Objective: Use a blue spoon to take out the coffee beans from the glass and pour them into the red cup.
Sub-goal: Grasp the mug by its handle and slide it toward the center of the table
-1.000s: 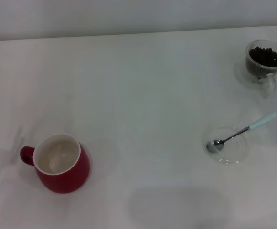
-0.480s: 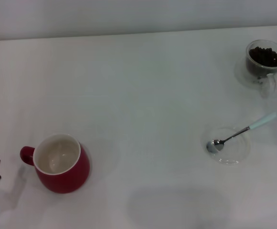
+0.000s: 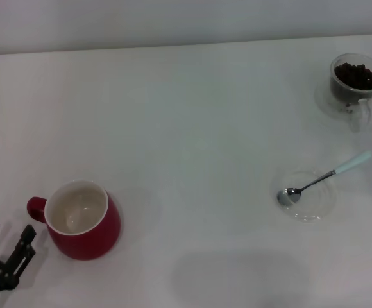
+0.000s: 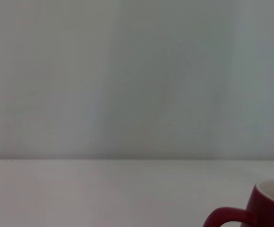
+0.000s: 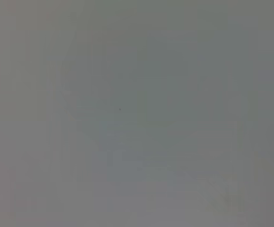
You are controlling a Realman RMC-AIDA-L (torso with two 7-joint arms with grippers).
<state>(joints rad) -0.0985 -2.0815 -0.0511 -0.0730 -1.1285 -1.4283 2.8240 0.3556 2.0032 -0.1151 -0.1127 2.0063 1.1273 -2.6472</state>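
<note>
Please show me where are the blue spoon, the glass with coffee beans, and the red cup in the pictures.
blue spoon [image 3: 351, 164]: head view, on its pale blue handle.
glass [image 3: 355, 96]: head view, on its clear front wall below the beans.
red cup [image 3: 90, 240]: head view, on its red outer wall.

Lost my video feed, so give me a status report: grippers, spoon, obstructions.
Left gripper open, low beside the red cup. Right gripper out of view. Blue spoon untouched on the glass dish; coffee beans in the glass. Nothing in the way.

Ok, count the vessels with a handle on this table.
2. The red cup stands front-left, beside the left gripper. The glass with coffee beans stands far right.
</note>
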